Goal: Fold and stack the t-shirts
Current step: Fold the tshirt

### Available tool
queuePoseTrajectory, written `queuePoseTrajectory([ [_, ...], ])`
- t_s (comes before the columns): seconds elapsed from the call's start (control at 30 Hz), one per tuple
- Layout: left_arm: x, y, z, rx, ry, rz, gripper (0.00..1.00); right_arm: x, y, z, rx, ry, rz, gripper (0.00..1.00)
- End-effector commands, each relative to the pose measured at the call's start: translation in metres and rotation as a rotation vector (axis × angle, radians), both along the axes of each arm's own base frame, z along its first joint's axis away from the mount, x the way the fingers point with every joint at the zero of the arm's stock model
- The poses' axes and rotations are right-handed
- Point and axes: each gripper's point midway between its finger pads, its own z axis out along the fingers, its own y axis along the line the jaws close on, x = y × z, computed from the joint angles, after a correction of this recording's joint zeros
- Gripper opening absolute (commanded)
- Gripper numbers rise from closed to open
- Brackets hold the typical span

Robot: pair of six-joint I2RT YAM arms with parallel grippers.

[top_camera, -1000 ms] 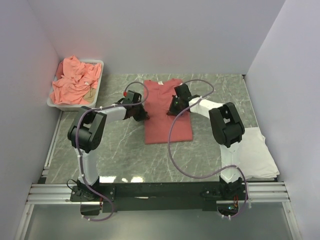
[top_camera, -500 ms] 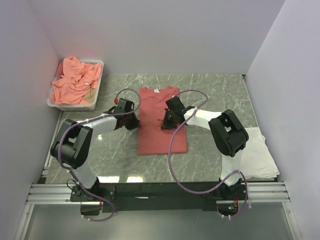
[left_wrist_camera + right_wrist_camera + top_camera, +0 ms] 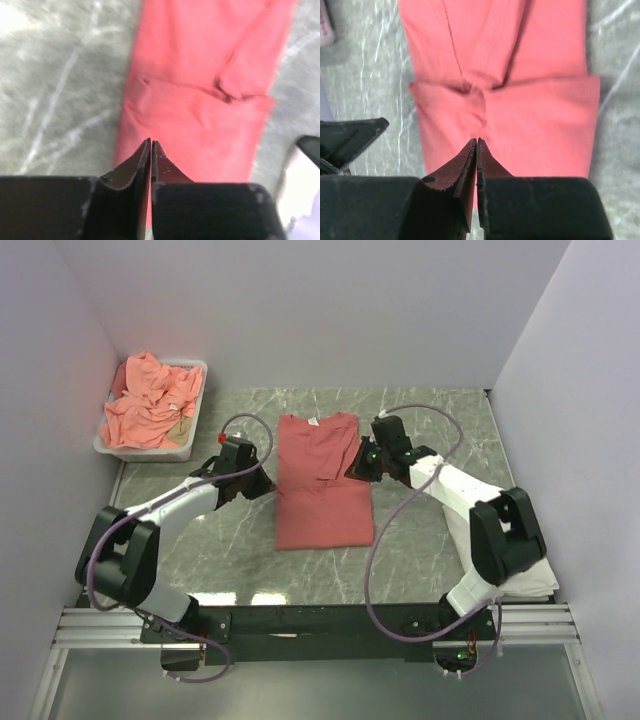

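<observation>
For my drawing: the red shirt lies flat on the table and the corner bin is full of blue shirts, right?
Not blue. The top view shows the red shirt flat on the table and the corner bin full of salmon-pink shirts.

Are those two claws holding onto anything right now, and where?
Nothing. Both the left gripper and right gripper are pinched shut on no cloth; the red shirt lies flat on the table between them.

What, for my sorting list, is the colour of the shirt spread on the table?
Plain coral-red shirt, clearest in the top external view.
</observation>
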Motion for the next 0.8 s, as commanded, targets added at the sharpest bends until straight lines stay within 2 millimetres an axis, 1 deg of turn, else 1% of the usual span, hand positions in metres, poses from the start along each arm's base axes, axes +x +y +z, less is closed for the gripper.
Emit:
queuePoseTrajectory([
  [0.0, -0.021, -0.011, 0.015, -0.08, -0.015, -0.078, 0.11, -0.029, 0.001, 0.004, 0.033, 0.004, 0.06, 0.1],
  [0.03, -0.03, -0.011, 0.008, -0.093, 0.004, -0.085, 0.16, -0.047, 0.0, 0.001, 0.055, 0.018, 0.073, 0.1],
  [0.07, -0.037, -0.015, 0.008, -0.107, 0.004, -0.102, 0.2, -0.056, 0.003, 0.001, 0.083, 0.023, 0.094, 0.11],
  [0.1, -0.044, -0.018, 0.013, -0.127, -0.008, -0.117, 0.24, -0.064, 0.005, 0.001, 0.097, 0.028, 0.102, 0.11],
  [0.13, -0.051, -0.023, 0.014, -0.155, -0.005, -0.135, 0.29, -0.069, 0.007, 0.008, 0.124, 0.009, 0.104, 0.11],
  [0.17, -0.062, -0.029, 0.012, -0.179, -0.006, -0.165, 0.3, -0.083, 0.009, -0.001, 0.133, 0.034, 0.126, 0.12],
  [0.2, -0.068, -0.034, 0.011, -0.204, -0.001, -0.183, 0.3, -0.09, 0.011, -0.002, 0.143, 0.039, 0.135, 0.11],
  [0.23, -0.08, -0.037, 0.003, -0.224, 0.029, -0.207, 0.3, -0.099, 0.009, -0.007, 0.15, 0.047, 0.135, 0.12],
  [0.27, -0.088, -0.042, 0.001, -0.228, 0.037, -0.225, 0.29, -0.105, 0.01, -0.009, 0.152, 0.051, 0.144, 0.11],
  [0.3, -0.092, -0.043, -0.002, -0.23, 0.048, -0.222, 0.29, -0.109, 0.007, -0.015, 0.138, 0.058, 0.137, 0.11],
  [0.33, -0.096, -0.043, -0.005, -0.226, 0.051, -0.226, 0.29, -0.112, 0.003, -0.014, 0.136, 0.049, 0.125, 0.12],
  [0.37, -0.104, -0.042, -0.014, -0.209, 0.069, -0.225, 0.29, -0.12, -0.003, -0.027, 0.119, 0.073, 0.115, 0.11],
  [0.4, -0.107, -0.041, -0.019, -0.204, 0.082, -0.216, 0.29, -0.123, -0.007, -0.032, 0.108, 0.081, 0.108, 0.11],
  [0.43, -0.113, -0.038, -0.027, -0.194, 0.101, -0.213, 0.28, -0.129, -0.014, -0.043, 0.082, 0.097, 0.093, 0.11],
  [0.5, -0.118, -0.036, -0.038, -0.172, 0.128, -0.202, 0.27, -0.132, -0.02, -0.054, 0.065, 0.111, 0.076, 0.11],
  [0.53, -0.122, -0.033, -0.045, -0.159, 0.145, -0.198, 0.26, -0.136, -0.027, -0.065, 0.04, 0.132, 0.056, 0.11],
  [0.6, -0.125, -0.029, -0.053, -0.132, 0.164, -0.184, 0.24, -0.139, -0.033, -0.072, 0.016, 0.135, 0.038, 0.11],
  [0.63, -0.127, -0.027, -0.057, -0.122, 0.172, -0.178, 0.24, -0.14, -0.042, -0.079, -0.021, 0.135, 0.008, 0.11],
  [0.77, -0.132, -0.021, -0.065, -0.096, 0.193, -0.162, 0.23, -0.145, -0.059, -0.092, -0.089, 0.151, -0.032, 0.11],
])
